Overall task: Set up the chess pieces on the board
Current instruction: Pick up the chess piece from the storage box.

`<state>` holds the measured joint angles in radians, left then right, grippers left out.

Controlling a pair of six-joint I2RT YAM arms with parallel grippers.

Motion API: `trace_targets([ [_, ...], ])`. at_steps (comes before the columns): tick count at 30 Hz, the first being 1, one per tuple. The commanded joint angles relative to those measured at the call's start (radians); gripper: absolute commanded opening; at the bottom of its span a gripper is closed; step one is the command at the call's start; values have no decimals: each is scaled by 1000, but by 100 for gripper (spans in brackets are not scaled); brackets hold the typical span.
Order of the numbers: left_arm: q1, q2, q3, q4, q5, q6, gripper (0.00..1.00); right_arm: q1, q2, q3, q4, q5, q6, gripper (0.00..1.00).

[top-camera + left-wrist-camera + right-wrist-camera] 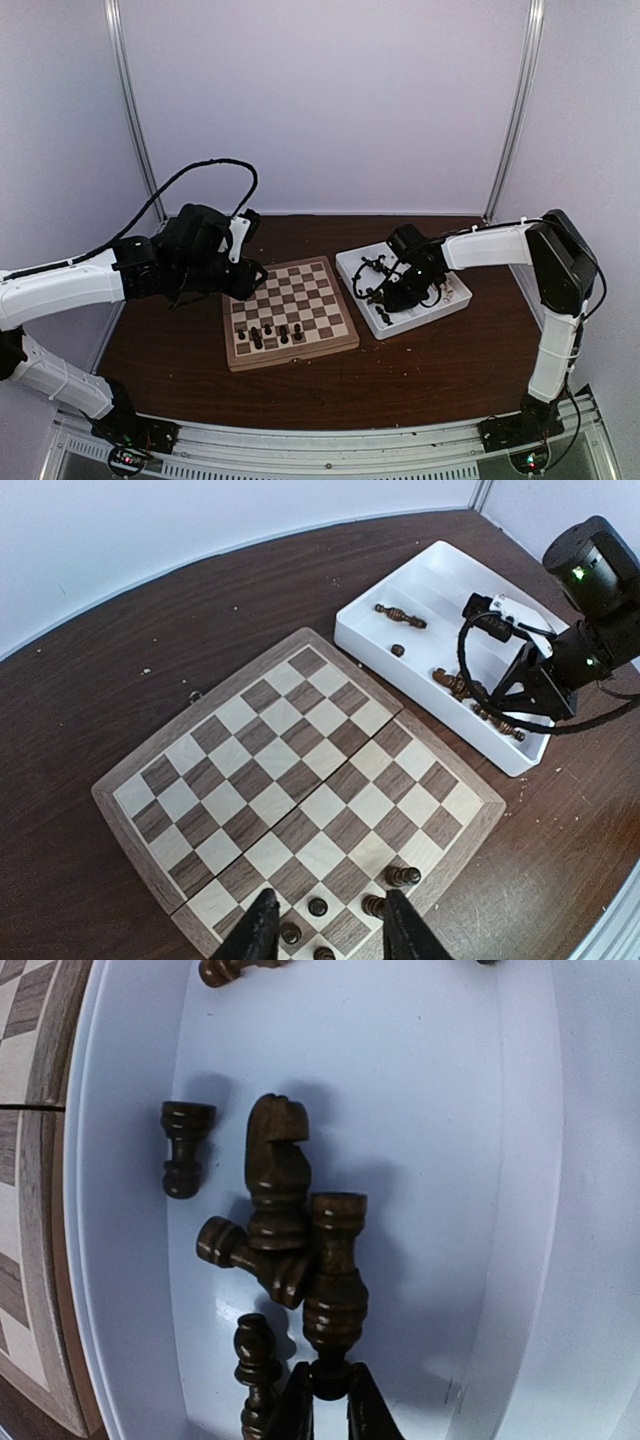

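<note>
The board [290, 760] lies at the table's middle, with several dark chess pieces [270, 335] standing on its near rows. My left gripper [330, 935] hovers open over that near edge; pieces such as a rook [403, 876] stand below and beside its fingers, and none is gripped. My right gripper [330, 1400] is down in the white tray [120, 1210], shut on the narrow end of a dark rook-like piece [335, 1280]. That piece lies against a knight [275, 1160] and another fallen piece [250, 1255]. A pawn [183, 1150] lies apart to the left.
The white compartmented tray [455, 300] sits right of the board [290, 355] with more dark pieces [400, 615] lying loose in it. The right arm [590, 590] reaches over the tray's far side. Dark brown table [420, 370] surrounds both.
</note>
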<state>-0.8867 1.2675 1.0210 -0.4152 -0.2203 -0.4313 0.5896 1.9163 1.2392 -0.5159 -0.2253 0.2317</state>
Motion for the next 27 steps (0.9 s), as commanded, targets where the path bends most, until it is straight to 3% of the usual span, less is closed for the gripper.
trace_targets([
  [1,8,9,7,46,17,0,36,8,-101,-17,6,42,-9,8],
  [8,8,50,32,69,33,-33,39,8,-233,-96,80,54,-20,5],
  [14,9,98,50,167,130,-103,61,8,-304,-158,175,-28,-28,4],
  [27,20,378,212,434,433,-269,63,8,-460,-296,400,-289,-34,4],
])
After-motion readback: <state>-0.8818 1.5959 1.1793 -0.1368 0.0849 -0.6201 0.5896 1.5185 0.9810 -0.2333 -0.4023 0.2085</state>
